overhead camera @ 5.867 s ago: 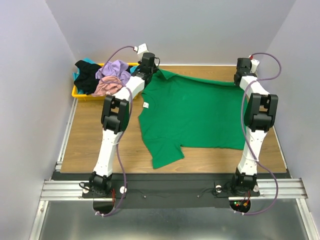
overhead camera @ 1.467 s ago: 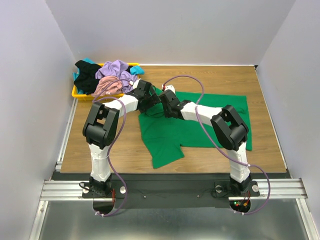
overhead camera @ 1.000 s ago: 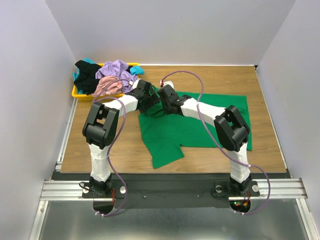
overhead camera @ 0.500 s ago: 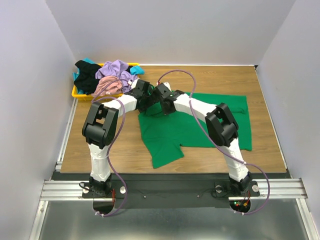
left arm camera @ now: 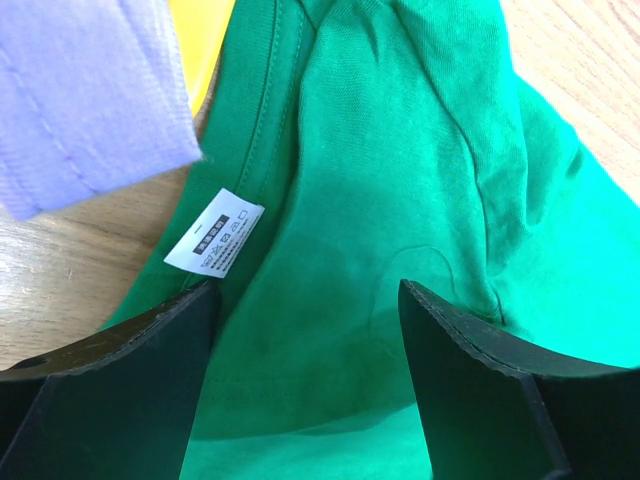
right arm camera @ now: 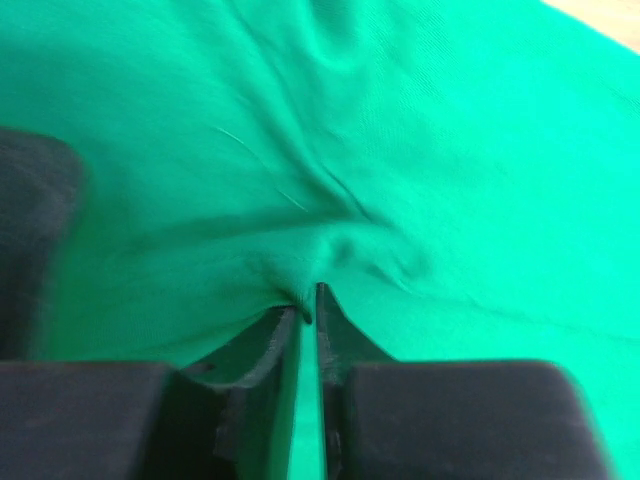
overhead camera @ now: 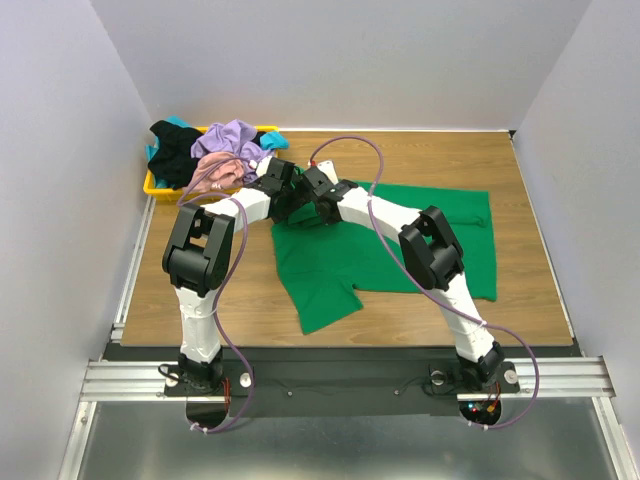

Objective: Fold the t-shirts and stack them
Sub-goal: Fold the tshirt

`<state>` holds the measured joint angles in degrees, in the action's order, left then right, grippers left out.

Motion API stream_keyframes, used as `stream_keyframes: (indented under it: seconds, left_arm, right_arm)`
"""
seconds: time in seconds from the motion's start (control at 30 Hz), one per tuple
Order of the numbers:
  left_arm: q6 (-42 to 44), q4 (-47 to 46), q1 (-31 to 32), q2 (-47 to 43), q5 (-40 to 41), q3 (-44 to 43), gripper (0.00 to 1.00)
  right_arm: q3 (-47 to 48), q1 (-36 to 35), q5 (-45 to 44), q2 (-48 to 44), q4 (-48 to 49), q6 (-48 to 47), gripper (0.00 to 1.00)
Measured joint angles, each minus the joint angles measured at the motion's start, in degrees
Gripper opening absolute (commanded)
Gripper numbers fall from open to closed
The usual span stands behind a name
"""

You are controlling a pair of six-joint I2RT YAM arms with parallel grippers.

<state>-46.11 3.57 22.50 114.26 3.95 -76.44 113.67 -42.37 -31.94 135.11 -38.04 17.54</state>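
The bright green t-shirt (overhead camera: 400,240) lies on the wooden table with its far part folded over. Its white neck label (left arm camera: 215,232) shows in the left wrist view. My left gripper (overhead camera: 284,206) hovers open over the collar area, with green cloth (left arm camera: 400,150) under its spread jaws (left arm camera: 308,290). My right gripper (overhead camera: 312,204) sits right beside it, shut on a pinched ridge of the green t-shirt (right arm camera: 450,150), with the fabric puckered at its tips (right arm camera: 307,295). Lavender (overhead camera: 232,138), pink (overhead camera: 215,172), black (overhead camera: 178,155) and teal (overhead camera: 175,122) t-shirts lie heaped at the back left.
The heap rests in a shallow yellow tray (overhead camera: 155,186) at the table's back left corner. A lavender hem (left arm camera: 90,110) and a strip of the tray (left arm camera: 205,40) lie close to the left gripper. Walls enclose the table on three sides.
The shirt, earlier spread flat with both grippers at its far edge, now has that edge folded over. In the last second my right gripper slid left with the cloth towards the left gripper.
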Motion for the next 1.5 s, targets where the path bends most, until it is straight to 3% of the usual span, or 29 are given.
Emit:
stream_keyframes:
  seconds: [0.03, 0.2, 0.43, 0.57, 0.6, 0.8, 1.0, 1.1, 1.2, 1.5]
  left_arm:
    - [0.0, 0.0, 0.0, 0.0, 0.0, 0.0, 0.83]
    - [0.0, 0.1, 0.0, 0.0, 0.2, 0.0, 0.83]
    - [0.0, 0.1, 0.0, 0.0, 0.2, 0.0, 0.82]
    - [0.0, 0.2, 0.0, 0.0, 0.2, 0.0, 0.81]
    - [0.0, 0.2, 0.0, 0.0, 0.2, 0.0, 0.8]
    - [0.3, 0.8, 0.0, -1.2, 0.2, 1.7, 0.69]
    - [0.7, 2.4, 0.0, -2.6, 0.3, 3.3, 0.61]
    - [1.1, 2.9, 0.0, -2.7, 0.4, 3.3, 0.65]
    - [1.6, 4.5, 0.0, -3.6, 0.9, 3.3, 0.71]
    - [2.4, 7.2, 1.6, -19.5, 4.1, 8.6, 0.78]
  right_arm:
    - [-2.1, 0.0, -0.9, -1.2, 0.3, 0.5, 0.0]
    - [-7.0, 0.0, -2.0, -6.1, 0.3, 1.1, 0.0]
    - [-10.7, 0.1, 2.5, -13.3, 1.2, 0.5, 0.01]
    - [-11.7, 0.1, 4.5, -14.1, 1.0, 0.5, 0.22]
    - [-11.9, 0.1, 4.8, -14.1, 0.9, 0.5, 0.36]
    - [-14.2, 0.1, 4.6, -14.2, -0.1, 1.2, 0.62]
    - [-16.1, 0.1, 3.7, -15.1, -1.7, 3.0, 0.7]
    - [-16.1, 0.1, 3.6, -16.6, -1.8, 4.4, 0.87]
    - [-16.9, 0.3, 3.3, -18.6, -1.6, 5.9, 0.98]
    - [-34.7, 5.4, 0.3, -37.6, -0.7, 12.2, 1.0]
